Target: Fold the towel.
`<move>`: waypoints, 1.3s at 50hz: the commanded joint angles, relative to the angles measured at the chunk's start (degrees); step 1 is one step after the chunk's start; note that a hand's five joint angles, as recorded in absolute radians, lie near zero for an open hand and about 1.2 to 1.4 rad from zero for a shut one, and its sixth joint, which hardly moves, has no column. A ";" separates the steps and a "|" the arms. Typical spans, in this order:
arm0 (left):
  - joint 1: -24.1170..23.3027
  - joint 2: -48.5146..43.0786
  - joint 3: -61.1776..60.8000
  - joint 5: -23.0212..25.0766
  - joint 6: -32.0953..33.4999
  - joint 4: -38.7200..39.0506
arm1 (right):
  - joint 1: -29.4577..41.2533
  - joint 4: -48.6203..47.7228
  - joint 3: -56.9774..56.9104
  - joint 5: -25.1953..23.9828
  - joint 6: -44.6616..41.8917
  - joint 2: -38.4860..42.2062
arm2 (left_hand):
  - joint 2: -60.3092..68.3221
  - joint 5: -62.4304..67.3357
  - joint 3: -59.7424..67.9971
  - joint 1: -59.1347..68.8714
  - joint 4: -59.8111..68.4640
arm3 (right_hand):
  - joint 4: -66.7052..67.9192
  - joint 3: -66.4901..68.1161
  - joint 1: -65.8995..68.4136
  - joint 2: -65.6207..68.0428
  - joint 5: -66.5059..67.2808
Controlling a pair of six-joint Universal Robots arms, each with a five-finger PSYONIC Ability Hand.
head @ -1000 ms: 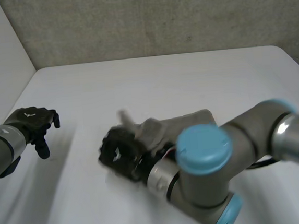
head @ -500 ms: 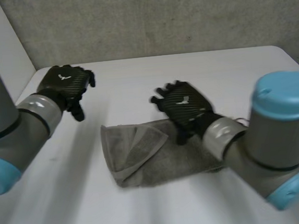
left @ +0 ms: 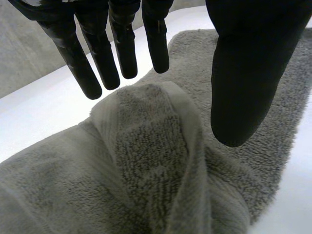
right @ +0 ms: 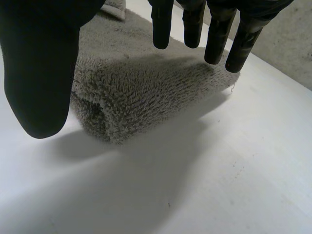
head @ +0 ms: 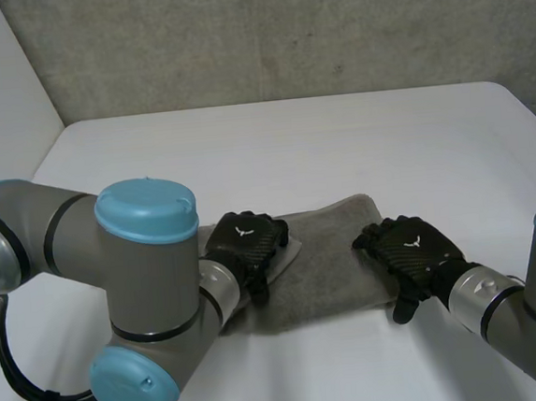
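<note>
Shows one white bench point(head: 338, 138), running wide beneath the whole scene. Shows two grey arms point(head: 142, 268) with light-blue caps, reaching in from either side. Shows one grey towel point(head: 333, 251), doubled lengthwise into a thick band and lying near the front of the bench, between the arms.

Looks partway done. Has the long fold made and a rounded, tidy right end, as seen in the right wrist view, but is rucked at the left end into one loose raised flap point(left: 146, 126). Leaves, on this reading, that flap to be smoothed down and the band to be folded end to end.

Shows two black hands. Finds the left hand point(head: 245, 242) over the towel's left end, fingers straight and spread, thumb well clear of them, gripping nothing, with the raised flap just below the fingertips; cannot tell whether cloth is touched. Finds the right hand point(head: 405, 248) at the towel's right end, fingers likewise straight and apart from the thumb, empty, with the rounded end just beneath the palm.
</note>
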 commanded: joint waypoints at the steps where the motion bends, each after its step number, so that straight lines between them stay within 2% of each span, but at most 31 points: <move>1: -0.73 0.36 -1.09 0.00 0.32 0.97 | 0.89 -3.94 1.16 0.49 -1.73 0.65 | 3.70 3.86 3.70 3.58 3.78 | 7.96 8.96 9.49 8.31 7.73; 7: -0.65 -1.49 -0.82 -2.64 0.77 3.61 | 0.89 -5.35 1.78 0.93 -2.52 0.56 | 3.70 3.86 3.70 3.58 3.78 | 20.44 21.44 21.97 20.79 20.21; 9: 0.14 -3.15 0.14 -5.61 1.12 5.97 | 0.89 -6.14 2.04 1.11 -2.52 0.56 | 3.87 4.03 3.86 3.75 3.95 | 28.48 29.47 30.01 28.82 28.25; 10: 0.14 -3.16 0.14 -5.62 1.12 5.99 | 0.89 -6.14 2.04 1.11 -2.52 0.56 | 3.87 4.03 3.87 3.75 3.95 | 28.52 29.51 30.04 28.86 28.28; 12: 0.76 -4.55 1.72 -7.37 1.99 7.30 | 0.97 -7.02 2.39 1.11 -2.70 0.65 | 3.87 4.03 3.87 3.75 3.95 | 37.22 38.22 38.75 37.57 36.99; 15: 1.37 -5.62 2.52 -7.82 2.87 7.57 | 0.97 -7.55 2.48 1.20 -3.05 0.65 | 3.87 4.03 3.87 3.75 3.95 | 42.31 43.31 43.84 42.66 42.08; 17: 3.47 -7.98 3.83 -8.52 4.89 7.66 | 0.97 -8.25 2.57 1.46 -4.71 0.73 | 3.87 4.03 3.87 3.75 3.95 | 51.51 52.51 53.04 51.86 51.28; 18: 3.48 -7.99 3.83 -8.53 4.90 7.66 | 0.97 -8.25 2.57 1.46 -4.72 0.73 | 3.87 4.03 3.87 3.75 3.95 | 51.56 52.56 53.09 51.91 51.33; 20: 5.41 -8.69 4.45 -9.84 6.56 7.83 | 0.97 -8.34 2.66 2.68 -6.99 0.65 | 3.87 4.03 3.87 3.75 3.95 | 66.12 67.12 67.65 66.47 65.89; 25: 7.35 -8.08 4.45 -10.81 7.09 8.27 | 1.06 -8.95 2.75 4.79 -9.63 0.12 | 3.87 4.03 3.87 3.75 3.95 | 66.98 67.97 68.51 67.32 66.75; 34: 6.82 -4.56 2.87 -10.99 7.09 8.18 | 1.85 -8.87 -0.68 8.05 -14.83 -1.64 | 3.53 3.69 3.53 3.42 3.62 | 66.98 67.97 68.51 67.32 66.75; 37: 6.47 -3.51 1.02 -10.99 7.09 8.18 | 4.14 -8.34 -3.85 9.46 -18.25 -1.90 | 3.53 3.69 3.53 3.42 3.62 | 66.98 67.97 68.51 67.32 66.75; 43: 6.12 1.31 -3.01 -10.99 7.09 8.01 | 13.61 -6.85 -13.58 10.25 -22.99 -0.94 | 3.37 3.52 3.36 3.25 3.45 | 66.98 67.97 68.51 67.32 66.75; 45: 6.38 2.91 -4.25 -10.99 7.09 8.01 | 16.09 -5.97 -16.24 10.07 -24.32 0.29 | 3.03 3.19 3.02 2.91 3.11 | 66.98 67.97 68.51 67.32 66.75; 48: 9.09 8.60 -8.54 -11.07 7.18 7.83 | 24.33 -2.73 -23.43 9.11 -27.74 5.81 | 1.18 1.34 1.17 1.06 1.26 | 66.98 67.97 68.51 67.32 66.75; 49: 9.11 8.62 -8.56 -11.07 7.18 7.83 | 24.35 -2.72 -23.45 9.11 -27.75 5.83 | 1.18 1.34 1.17 1.06 1.26 | 66.98 67.97 68.51 67.32 66.75; 51: 10.95 10.73 -10.32 -10.99 7.18 7.83 | 27.17 -1.57 -24.94 8.14 -28.71 7.94 | 0.84 1.00 0.84 0.72 0.93 | 66.98 67.97 68.51 67.32 66.75; 53: 14.72 14.84 -13.46 -10.55 7.18 7.92 | 31.19 -0.35 -25.99 5.00 -30.38 11.96 | 0.51 0.66 0.50 0.39 0.59 | 66.98 67.97 68.51 67.32 66.75; 54: 14.73 14.86 -13.48 -10.55 7.18 7.92 | 31.21 -0.34 -26.00 4.98 -30.38 11.98 | 0.51 0.66 0.50 0.39 0.59 | 66.98 67.97 68.51 67.32 66.75; 56: 17.53 17.58 -15.58 -10.37 7.09 8.01 | 33.75 0.01 -25.91 1.13 -31.70 16.18 | 0.51 0.66 0.50 0.39 0.59 | 66.98 67.97 68.51 67.32 66.75; 59: 18.60 18.47 -16.29 -10.28 7.09 8.01 | 35.25 0.01 -25.99 -0.55 -32.40 19.09 | 0.34 0.50 0.33 0.22 0.42 | 66.98 67.97 68.51 67.32 66.75; 63: 20.01 19.87 -17.34 -8.18 7.01 7.92 | 35.34 -0.08 -26.69 -0.13 -32.32 19.98 | -0.17 -0.01 -0.17 -0.29 -0.08 | 66.98 67.97 68.51 67.32 66.75; 64: 20.09 19.87 -17.43 -7.22 7.01 7.92 | 35.17 -0.17 -27.22 0.40 -31.97 19.46 | -0.17 -0.01 -0.17 -0.29 -0.08 | 56.04 57.04 57.57 56.39 55.81; 65: 20.10 19.87 -17.43 -7.21 7.01 7.92 | 35.16 -0.17 -27.23 0.41 -31.97 19.45 | -0.17 -0.01 -0.17 -0.29 -0.08 | 55.94 56.93 57.46 56.28 55.70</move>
